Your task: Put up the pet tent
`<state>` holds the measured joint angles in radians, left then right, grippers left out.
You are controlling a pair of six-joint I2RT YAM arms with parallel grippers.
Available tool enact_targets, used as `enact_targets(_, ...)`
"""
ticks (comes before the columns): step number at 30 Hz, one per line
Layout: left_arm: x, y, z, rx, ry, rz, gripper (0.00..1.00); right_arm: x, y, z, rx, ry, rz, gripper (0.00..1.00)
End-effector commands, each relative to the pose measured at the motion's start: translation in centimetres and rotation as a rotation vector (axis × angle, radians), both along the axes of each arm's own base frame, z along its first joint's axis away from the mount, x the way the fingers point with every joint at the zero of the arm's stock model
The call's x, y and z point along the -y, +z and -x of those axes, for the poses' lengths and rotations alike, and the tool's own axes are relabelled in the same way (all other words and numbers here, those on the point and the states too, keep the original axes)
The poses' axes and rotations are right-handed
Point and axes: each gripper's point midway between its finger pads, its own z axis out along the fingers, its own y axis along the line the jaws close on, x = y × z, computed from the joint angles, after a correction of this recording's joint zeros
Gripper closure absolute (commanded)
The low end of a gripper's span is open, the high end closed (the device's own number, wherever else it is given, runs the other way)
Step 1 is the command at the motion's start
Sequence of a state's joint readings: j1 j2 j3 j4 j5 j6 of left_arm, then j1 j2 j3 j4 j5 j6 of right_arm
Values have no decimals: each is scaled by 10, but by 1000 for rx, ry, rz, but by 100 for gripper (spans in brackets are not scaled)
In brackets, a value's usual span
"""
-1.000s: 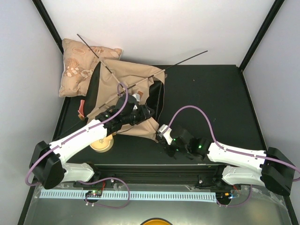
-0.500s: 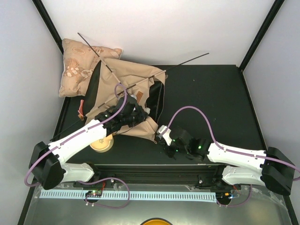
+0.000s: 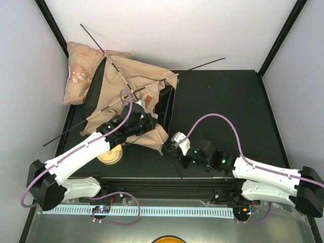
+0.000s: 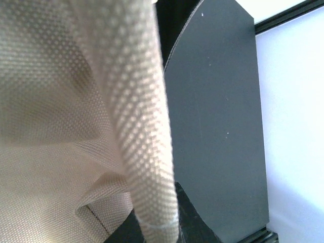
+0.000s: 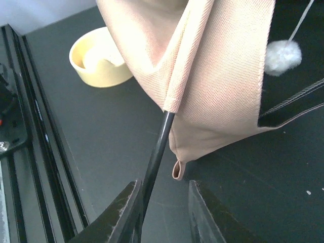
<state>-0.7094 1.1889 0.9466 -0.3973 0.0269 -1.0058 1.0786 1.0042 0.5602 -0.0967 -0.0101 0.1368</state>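
The pet tent (image 3: 129,96) is tan canvas with black lining, half raised at the back left of the table, with thin black poles (image 3: 202,65) crossing over it. My left gripper (image 3: 147,124) is shut on a fold of its near edge. In the left wrist view that fold (image 4: 147,152) runs down over a dark finger (image 4: 192,223). My right gripper (image 3: 178,148) sits at the tent's front corner. In the right wrist view it (image 5: 163,196) is open; a black pole (image 5: 158,147) leaves a canvas sleeve (image 5: 217,61) and leans along the left finger, unclamped.
A puffy beige cushion (image 3: 76,71) lies at the back left behind the tent. A yellow bowl sits under the left arm. A white pompom (image 5: 282,57) hangs inside the tent. A black rail (image 3: 152,185) runs along the near edge.
My left gripper shut on the canvas and drew it left and up, so the tent rose and its poles tilted. My right gripper let go of the pole and its jaws parted.
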Motion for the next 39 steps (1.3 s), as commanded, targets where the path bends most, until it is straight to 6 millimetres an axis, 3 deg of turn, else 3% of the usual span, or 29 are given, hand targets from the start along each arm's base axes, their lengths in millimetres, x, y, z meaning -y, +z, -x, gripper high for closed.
enact_targets(1, -1, 36, -1, 145, -23, 20, 99, 0, 21, 1, 31, -1, -71, 71)
enact_targets(16, -13, 66, 27, 349, 28, -8, 98, 20, 50, -4, 94, -91, -180, 64)
enact_targets(27, -8, 96, 36, 514, -51, -48, 98, 32, 48, -10, 111, -154, -193, 63)
enact_targets(39, -2, 103, 38, 557, -89, -59, 98, 30, 46, -12, 118, -152, -179, 62)
